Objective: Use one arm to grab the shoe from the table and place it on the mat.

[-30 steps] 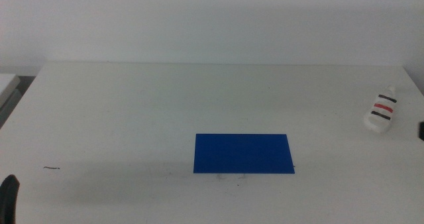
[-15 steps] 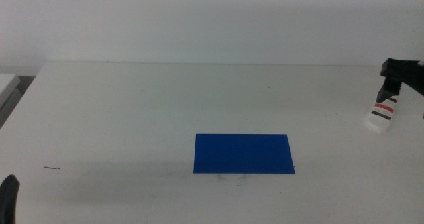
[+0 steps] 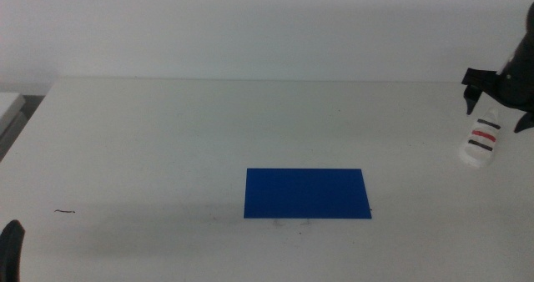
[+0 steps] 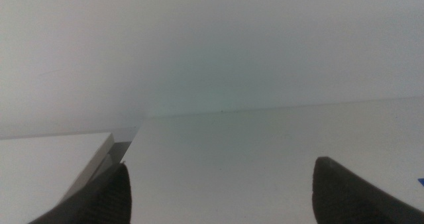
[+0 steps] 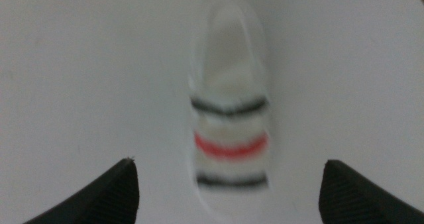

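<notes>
— White table [image 3: 167, 140] is seen across the whole middle view; what is found at its left?

— Only the left claw [image 3: 10, 247], parked at the bottom left corner, well apart from everything. In its wrist view its jaws are seen spread wide with nothing between them.

— And further along?

— The dark-blue mat [image 3: 306, 193] is laid flat near the middle, its long side running across the picture. Nothing is resting on it.

— Where is the shoe placed?

— The shoe [image 3: 481, 139] is lying on the table by the right edge, well apart from the mat and to its right. Its long axis is tilted slightly from the front-to-back line, so it runs nearly crosswise to the mat's long side.

— Which arm is nearer?

— The right one, clearly. The right claw [image 3: 499, 105] is held directly over the far end of the shoe. In the right wrist view the shoe [image 5: 229, 98] is framed between the two jaws, which are spread apart and gripping nothing; its length runs away from the camera, so the jaws are set across its narrow width.

— What is judged to matter for the coming move?

— A straight descent would seem enough, since the shoe is already bracketed; no contact can be seen yet.
</notes>
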You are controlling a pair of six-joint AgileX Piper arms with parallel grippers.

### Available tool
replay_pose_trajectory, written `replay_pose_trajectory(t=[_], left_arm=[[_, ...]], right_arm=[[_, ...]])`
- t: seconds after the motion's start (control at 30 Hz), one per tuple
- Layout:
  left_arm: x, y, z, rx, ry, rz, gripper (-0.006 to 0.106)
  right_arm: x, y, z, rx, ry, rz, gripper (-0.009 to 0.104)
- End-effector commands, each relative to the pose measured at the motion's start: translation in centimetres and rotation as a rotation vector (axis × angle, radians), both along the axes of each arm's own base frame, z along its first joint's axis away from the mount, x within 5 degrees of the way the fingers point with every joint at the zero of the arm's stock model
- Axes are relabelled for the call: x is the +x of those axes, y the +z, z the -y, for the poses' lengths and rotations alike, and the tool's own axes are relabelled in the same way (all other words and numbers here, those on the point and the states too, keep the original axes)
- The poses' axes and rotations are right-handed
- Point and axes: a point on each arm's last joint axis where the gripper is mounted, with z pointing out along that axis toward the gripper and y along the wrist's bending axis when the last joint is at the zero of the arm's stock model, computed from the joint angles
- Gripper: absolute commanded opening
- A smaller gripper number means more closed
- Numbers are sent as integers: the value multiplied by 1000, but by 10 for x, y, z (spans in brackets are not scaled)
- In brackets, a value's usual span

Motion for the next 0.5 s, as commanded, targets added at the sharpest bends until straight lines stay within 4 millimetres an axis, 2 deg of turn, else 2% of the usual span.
replay_pose_trajectory(t=[0.0, 0.13, 0.3, 0.37, 0.47], left_arm=[[0, 1, 0, -5, -2, 7, 94], [0, 1, 0, -5, -2, 7, 94], [0, 1, 0, -5, -2, 7, 94], [0, 1, 0, -5, -2, 7, 94], [0, 1, 0, -5, -2, 7, 94]], right_arm=[[14, -10, 5, -19, 0, 12, 93], [23, -34, 8, -42, 7, -20, 93], [28, -49, 17, -42, -4, -9, 89], [29, -52, 19, -45, -6, -14, 77], [29, -51, 20, -38, -14, -5, 36]])
